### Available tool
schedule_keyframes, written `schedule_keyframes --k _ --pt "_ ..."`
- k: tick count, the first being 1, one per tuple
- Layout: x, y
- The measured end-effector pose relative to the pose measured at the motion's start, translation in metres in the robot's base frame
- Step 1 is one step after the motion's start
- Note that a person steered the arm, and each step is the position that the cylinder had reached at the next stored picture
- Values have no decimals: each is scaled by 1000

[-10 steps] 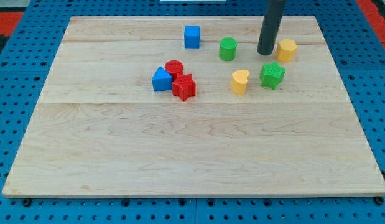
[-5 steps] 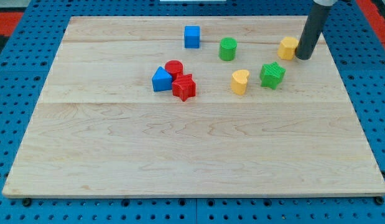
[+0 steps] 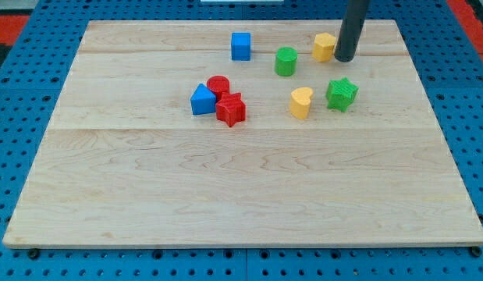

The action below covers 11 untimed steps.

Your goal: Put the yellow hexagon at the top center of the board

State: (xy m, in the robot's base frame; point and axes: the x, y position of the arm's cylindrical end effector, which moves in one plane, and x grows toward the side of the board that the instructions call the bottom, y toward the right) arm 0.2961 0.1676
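Note:
The yellow hexagon lies near the view's top, right of centre, on the wooden board. My tip stands right against the hexagon's right side, touching or nearly touching it. The dark rod rises from there out of the view's top.
A green cylinder sits just left of the hexagon and a blue cube further left. A yellow heart and a green star lie below. A blue triangle, red cylinder and red star cluster at the centre left.
My tip went around to the hexagon's right side, then moved left and up, pushing the yellow hexagon left and slightly towards the view's top. The other blocks have not moved.

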Motion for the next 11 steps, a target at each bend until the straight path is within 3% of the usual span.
schedule_keyframes --k 5,8,10,11 --pt "-77 -76" --pt "-92 -146" --pt "-68 -110" --pt "-102 -101"
